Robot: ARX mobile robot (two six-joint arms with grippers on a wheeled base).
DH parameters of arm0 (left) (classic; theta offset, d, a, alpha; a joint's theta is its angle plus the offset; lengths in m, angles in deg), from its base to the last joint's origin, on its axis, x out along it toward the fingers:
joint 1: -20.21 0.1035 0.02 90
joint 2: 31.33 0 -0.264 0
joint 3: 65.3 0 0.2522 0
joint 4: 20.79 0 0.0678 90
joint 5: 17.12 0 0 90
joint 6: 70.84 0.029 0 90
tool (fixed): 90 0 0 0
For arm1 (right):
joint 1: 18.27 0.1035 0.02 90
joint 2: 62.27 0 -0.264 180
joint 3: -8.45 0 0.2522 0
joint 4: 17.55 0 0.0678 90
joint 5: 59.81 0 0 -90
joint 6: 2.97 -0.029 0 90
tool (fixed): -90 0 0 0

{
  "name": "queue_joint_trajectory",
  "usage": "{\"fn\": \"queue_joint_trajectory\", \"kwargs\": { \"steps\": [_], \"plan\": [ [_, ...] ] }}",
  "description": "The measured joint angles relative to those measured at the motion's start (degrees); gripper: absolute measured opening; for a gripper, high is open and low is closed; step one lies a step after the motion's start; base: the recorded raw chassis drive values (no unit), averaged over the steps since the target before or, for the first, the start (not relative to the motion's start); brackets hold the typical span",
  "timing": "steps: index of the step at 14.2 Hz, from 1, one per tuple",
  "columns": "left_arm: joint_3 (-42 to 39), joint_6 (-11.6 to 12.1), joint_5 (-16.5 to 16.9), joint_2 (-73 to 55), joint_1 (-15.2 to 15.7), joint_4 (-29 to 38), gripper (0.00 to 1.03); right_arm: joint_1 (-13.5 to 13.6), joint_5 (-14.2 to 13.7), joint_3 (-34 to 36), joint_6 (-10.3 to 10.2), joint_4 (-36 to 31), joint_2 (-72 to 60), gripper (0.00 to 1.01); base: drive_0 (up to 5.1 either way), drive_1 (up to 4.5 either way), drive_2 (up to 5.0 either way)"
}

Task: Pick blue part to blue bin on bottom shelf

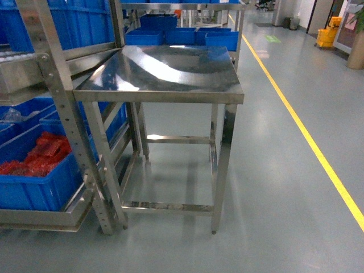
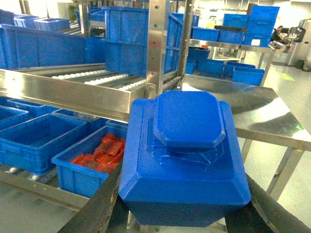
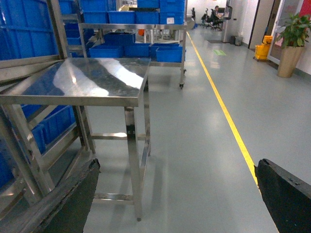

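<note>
while left claw [image 2: 182, 213] grips blue part [image 2: 184, 155] | right claw [image 3: 177, 194] wide | steel table [image 1: 165, 71] bare, grey floor [image 1: 273, 170]

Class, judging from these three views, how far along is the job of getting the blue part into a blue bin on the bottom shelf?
Done: the left gripper has the blue part clamped between its fingers. In hand: it is held in the air beside the rack. Left: placing it; the bottom shelf bins lie below, one holding red parts. The right gripper is open and empty.

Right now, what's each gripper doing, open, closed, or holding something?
Left gripper: closed on the blue part.
Right gripper: open, holding nothing.
</note>
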Motion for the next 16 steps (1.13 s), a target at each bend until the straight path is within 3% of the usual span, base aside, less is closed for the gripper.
{"fn": "queue_joint_trajectory", "kwargs": {
  "steps": [16],
  "plan": [
    [0.0, 0.02, 0.33, -0.09, -0.09, -0.02, 0.43, 0.0, -0.04, 0.0, 0.02, 0.33, 0.0, 0.98, 0.0, 4.22, -4.3]
  ]
}}
